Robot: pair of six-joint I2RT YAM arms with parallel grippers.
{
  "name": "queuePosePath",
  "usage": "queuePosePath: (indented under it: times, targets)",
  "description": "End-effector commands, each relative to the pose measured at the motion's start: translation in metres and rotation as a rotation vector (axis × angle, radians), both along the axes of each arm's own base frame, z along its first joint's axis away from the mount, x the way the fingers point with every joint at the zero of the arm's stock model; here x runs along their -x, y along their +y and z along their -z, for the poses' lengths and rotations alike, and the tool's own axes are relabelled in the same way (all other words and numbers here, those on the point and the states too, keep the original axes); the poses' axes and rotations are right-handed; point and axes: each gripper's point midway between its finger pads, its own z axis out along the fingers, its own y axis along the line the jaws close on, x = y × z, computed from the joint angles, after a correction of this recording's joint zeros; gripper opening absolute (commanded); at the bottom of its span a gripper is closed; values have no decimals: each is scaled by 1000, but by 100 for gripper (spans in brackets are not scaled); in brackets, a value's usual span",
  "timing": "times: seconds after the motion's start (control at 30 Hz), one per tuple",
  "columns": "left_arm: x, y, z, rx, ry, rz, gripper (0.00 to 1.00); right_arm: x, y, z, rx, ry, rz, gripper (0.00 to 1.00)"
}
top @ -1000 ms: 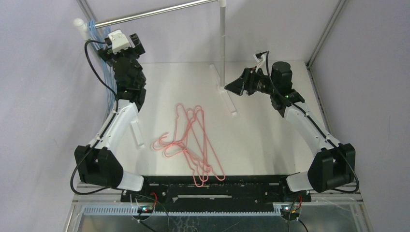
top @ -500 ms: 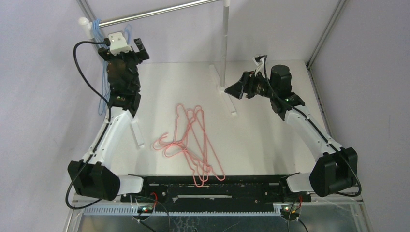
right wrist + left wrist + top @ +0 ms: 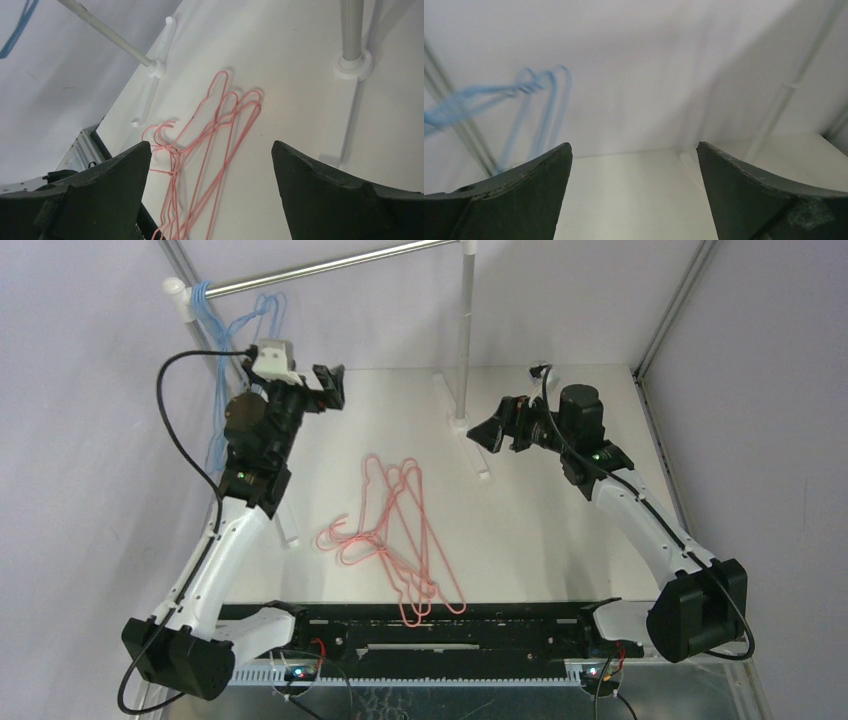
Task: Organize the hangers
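Note:
Several pink-red hangers point(image 3: 395, 535) lie in a loose heap on the white table; they also show in the right wrist view point(image 3: 210, 150). Several light blue hangers point(image 3: 225, 360) hang at the left end of the silver rail point(image 3: 330, 265), swinging and blurred in the left wrist view point(image 3: 519, 100). My left gripper point(image 3: 330, 388) is open and empty, held high to the right of the blue hangers point(image 3: 634, 150). My right gripper point(image 3: 487, 432) is open and empty beside the rail's right post, pointing towards the pink heap point(image 3: 210, 150).
The rail's right white post point(image 3: 463, 340) and its foot point(image 3: 470, 445) stand mid-table by my right gripper. The left post's foot point(image 3: 285, 520) lies left of the pink heap. Grey walls close the back and sides.
My left gripper has drawn away from the rail's left end, rightwards and down, empty. The blue hangers it left now swing out from the post. My right gripper barely moved.

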Motion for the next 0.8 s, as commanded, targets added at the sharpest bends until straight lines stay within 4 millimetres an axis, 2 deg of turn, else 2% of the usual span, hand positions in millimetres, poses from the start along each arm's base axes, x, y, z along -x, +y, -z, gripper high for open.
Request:
queuePosePath:
  times: [0.0,0.13,0.27,0.37,0.43,0.6,0.77]
  targets:
    - [16,-32,44,19,87,98,99,7,-1,3,56,-33,18,97]
    - [21,-48,88,9,160,109,99,16,5,20,98,-16,1,96]
    - [27,-59,135,16,245,102,100,31,18,49,153,16,-33,91]
    - [29,-53,175,22,323,48,100,47,37,74,221,17,-77,86]
    - [30,-47,196,25,359,12,99,64,61,87,246,28,-153,80]
    - [38,-27,217,71,381,-88,99,99,111,127,301,68,-317,61]
    - [46,-9,238,83,417,-179,99,127,141,165,449,70,-388,56]
